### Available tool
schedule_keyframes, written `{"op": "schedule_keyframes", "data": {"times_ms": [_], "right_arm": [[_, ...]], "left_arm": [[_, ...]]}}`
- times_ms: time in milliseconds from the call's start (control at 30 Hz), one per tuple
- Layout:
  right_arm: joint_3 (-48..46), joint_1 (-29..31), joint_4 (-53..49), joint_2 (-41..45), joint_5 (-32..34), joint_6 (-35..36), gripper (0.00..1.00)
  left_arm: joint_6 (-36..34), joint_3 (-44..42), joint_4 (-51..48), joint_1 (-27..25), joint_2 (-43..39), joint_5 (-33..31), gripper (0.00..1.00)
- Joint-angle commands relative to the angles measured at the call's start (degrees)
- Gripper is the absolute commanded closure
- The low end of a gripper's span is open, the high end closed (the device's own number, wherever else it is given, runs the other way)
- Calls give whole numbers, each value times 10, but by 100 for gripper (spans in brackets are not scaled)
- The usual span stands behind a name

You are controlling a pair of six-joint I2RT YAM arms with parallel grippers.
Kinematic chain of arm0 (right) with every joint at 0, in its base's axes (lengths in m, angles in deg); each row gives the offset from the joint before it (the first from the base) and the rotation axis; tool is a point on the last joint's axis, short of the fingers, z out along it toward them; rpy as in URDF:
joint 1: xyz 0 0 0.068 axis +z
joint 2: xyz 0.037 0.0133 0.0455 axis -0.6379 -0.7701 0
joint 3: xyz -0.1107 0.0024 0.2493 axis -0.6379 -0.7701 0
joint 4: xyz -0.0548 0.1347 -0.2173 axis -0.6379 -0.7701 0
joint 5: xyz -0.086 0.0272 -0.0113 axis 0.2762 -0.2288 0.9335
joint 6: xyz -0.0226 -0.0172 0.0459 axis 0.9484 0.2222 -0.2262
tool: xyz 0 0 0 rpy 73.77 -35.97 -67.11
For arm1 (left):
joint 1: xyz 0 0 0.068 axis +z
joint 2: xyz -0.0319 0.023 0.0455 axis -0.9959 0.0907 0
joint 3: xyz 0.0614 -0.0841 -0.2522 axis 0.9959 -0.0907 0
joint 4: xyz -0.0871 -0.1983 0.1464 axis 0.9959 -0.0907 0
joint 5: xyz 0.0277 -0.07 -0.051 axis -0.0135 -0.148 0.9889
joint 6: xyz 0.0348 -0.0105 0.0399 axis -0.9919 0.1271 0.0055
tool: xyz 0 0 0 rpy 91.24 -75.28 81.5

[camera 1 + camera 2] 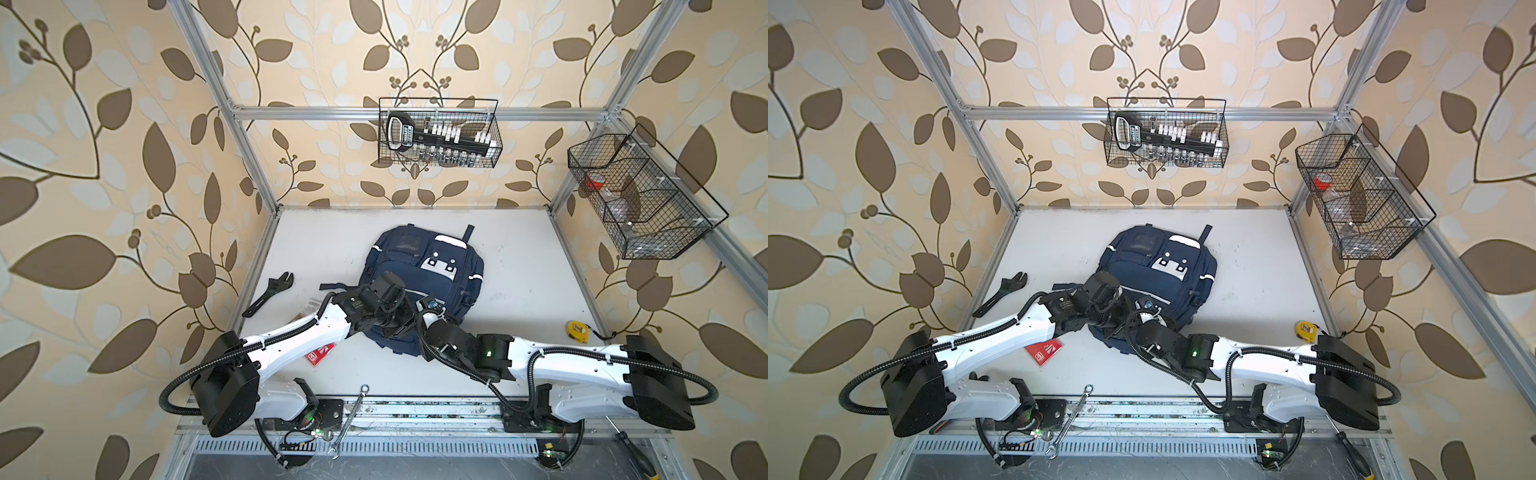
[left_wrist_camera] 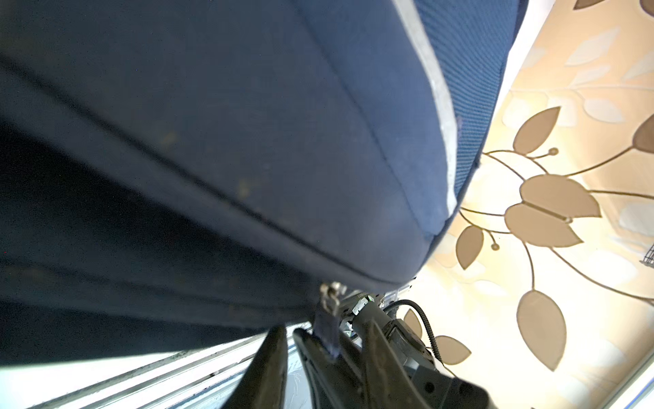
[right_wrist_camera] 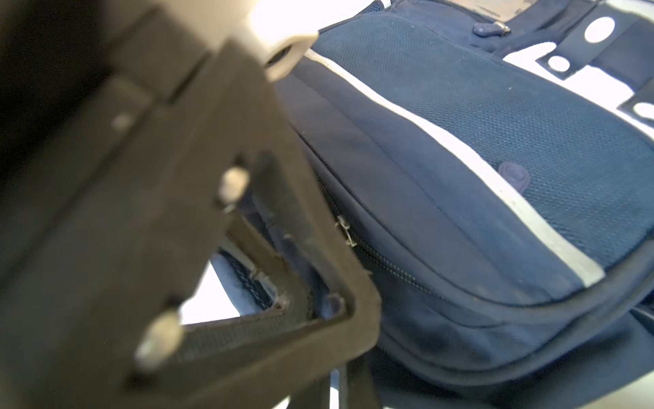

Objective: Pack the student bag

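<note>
Both arms crowd the student bag: left gripper jaws partly open beside the zip pull, right gripper pinched together, any catch hidden.

The bag is showing matt woven cloth, a coarser mesh-like panel and smooth stripes. The counter is looking matt. The spanner is gleaming as bare metal; the basket is showing thin wire.
</note>
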Motion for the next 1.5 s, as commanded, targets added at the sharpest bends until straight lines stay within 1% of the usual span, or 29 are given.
{"op": "schedule_keyframes", "data": {"times_ms": [0,100,333,367,400,467,533,567,600,700,767,867,933,1033,1067,1167,1233,1267,1300,1333,1367,1467], "right_arm": [[24,23,6,-9,10,18,100],[33,27,0,-14,13,20,100],[35,35,-19,-3,17,8,100],[34,36,-22,0,17,5,97],[30,37,-23,3,17,2,91],[25,42,-32,14,21,-7,80],[15,48,-37,31,21,-14,63],[10,50,-42,43,24,-21,57],[6,53,-51,54,27,-29,53],[-15,55,-90,110,53,-71,46],[-27,50,-129,157,78,-116,44],[-10,19,-214,198,79,-193,42],[2,-24,-263,206,51,-237,43],[14,-71,-297,206,16,-266,46],[16,-82,-301,206,8,-271,46],[23,-99,-302,207,-5,-281,48],[28,-111,-294,202,-24,-290,47],[29,-115,-281,198,-39,-295,45],[27,-118,-262,194,-54,-296,41],[25,-119,-231,186,-86,-295,33],[22,-124,-204,175,-112,-299,19],[15,-141,-121,140,-188,-333,16]], "left_arm": [[3,26,-3,-8,-5,-12,73],[-1,27,-13,-9,8,-13,78],[-5,18,-6,-9,29,-12,77],[-4,19,-4,-9,33,-10,77],[-6,20,-3,-9,35,-11,78],[-9,23,-3,-9,40,-13,82],[-14,27,-5,-9,46,-14,87],[-15,29,-6,-9,50,-14,88],[-16,28,-7,-9,51,-14,90],[-18,27,-6,-8,54,-13,89],[-19,23,-8,-8,52,-11,84],[-21,17,-16,-9,45,-14,78],[-26,15,-25,-11,40,-18,76],[-33,15,-42,-14,34,-33,77],[-34,14,-44,-14,35,-35,79],[-35,12,-45,-14,39,-39,92],[-38,16,-52,-14,40,-44,98],[-44,19,-57,-14,39,-48,100],[-49,24,-64,-14,37,-54,100],[-57,31,-73,-14,33,-60,100],[-66,36,-82,-14,28,-68,100],[-104,49,-94,-14,1,-86,100]]}}
